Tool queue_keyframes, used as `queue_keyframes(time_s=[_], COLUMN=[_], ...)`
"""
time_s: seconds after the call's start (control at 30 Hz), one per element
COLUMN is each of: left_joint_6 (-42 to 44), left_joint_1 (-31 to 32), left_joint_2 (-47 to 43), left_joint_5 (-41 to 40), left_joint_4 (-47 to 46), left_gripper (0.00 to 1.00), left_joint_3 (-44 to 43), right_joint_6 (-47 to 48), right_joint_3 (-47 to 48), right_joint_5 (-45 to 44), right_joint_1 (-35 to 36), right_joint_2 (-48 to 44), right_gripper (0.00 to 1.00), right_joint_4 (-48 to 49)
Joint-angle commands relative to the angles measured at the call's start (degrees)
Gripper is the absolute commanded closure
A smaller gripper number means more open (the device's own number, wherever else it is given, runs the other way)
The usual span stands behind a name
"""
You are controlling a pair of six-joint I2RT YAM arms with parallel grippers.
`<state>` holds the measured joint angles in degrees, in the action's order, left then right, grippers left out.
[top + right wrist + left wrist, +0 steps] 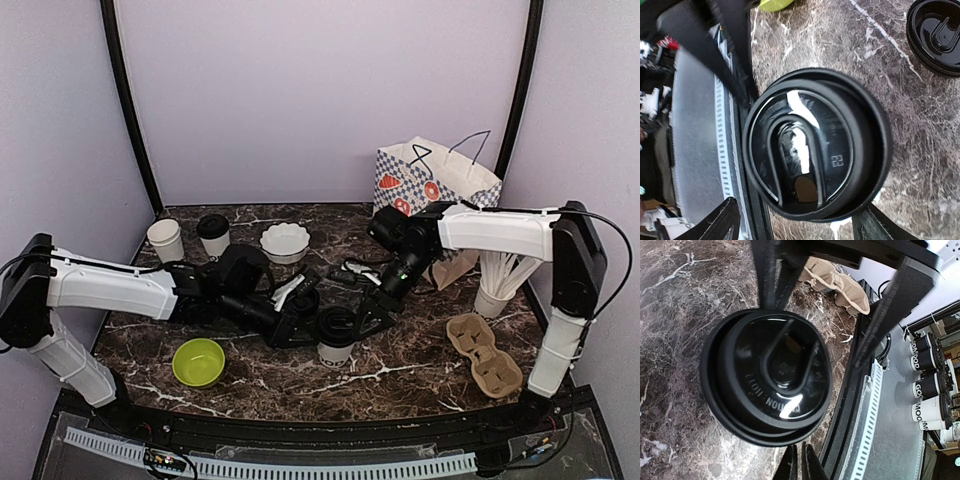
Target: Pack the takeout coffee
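A takeout coffee cup (335, 338) with a black lid (767, 385) stands at the front centre of the marble table. My right gripper (362, 320) is open, with both fingers on the right side of the lid (815, 145); its fingertips (722, 220) stand off the rim. The left gripper (802, 460) is shut on nothing, its tips just beside the lid's edge on the cup's left side (300, 318). A second lidded coffee cup (213, 234) stands at the back left, and another black lid, lying just behind the front cup, shows in the right wrist view.
An open white cup (165, 240) and a white scalloped bowl (285, 242) sit at the back. A green bowl (198, 362) is at the front left. The pulp cup carrier (485, 355), straw cup (492, 292) and patterned paper bag (435, 185) are on the right.
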<state>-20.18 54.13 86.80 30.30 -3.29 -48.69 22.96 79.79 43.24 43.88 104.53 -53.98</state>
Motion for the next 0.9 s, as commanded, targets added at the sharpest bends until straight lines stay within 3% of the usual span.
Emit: queue_keyframes(time_s=[0.0,0.33,0.67,0.73,0.87], left_joint_6=[1.2,2.1,1.6,0.4,-5.6], left_joint_1=[-0.7,-2.3,-3.8,-3.9,-3.9], left_joint_2=[1.3,0.6,-0.7,-1.3,-3.2], left_joint_5=[-3.4,-8.6,-9.5,-11.3,-16.8], left_joint_4=[0.2,3.0,4.5,7.3,14.0], left_gripper=[0.94,0.93,0.88,0.84,0.64], left_joint_3=[-2.1,-3.7,-4.6,-5.5,-7.7], right_joint_6=[1.9,4.4,7.8,9.1,9.2], right_joint_3=[-1.5,-3.0,-2.8,-2.8,-4.2], right_joint_5=[-2.2,-5.0,-4.4,-3.6,-1.8], right_joint_1=[2.4,7.4,7.7,7.5,5.8], right_joint_2=[-4.1,-4.4,-5.7,-5.6,-6.0], right_gripper=[0.23,0.22,0.22,0.22,0.23], right_joint_4=[-0.9,-3.4,-8.5,-10.7,-10.9])
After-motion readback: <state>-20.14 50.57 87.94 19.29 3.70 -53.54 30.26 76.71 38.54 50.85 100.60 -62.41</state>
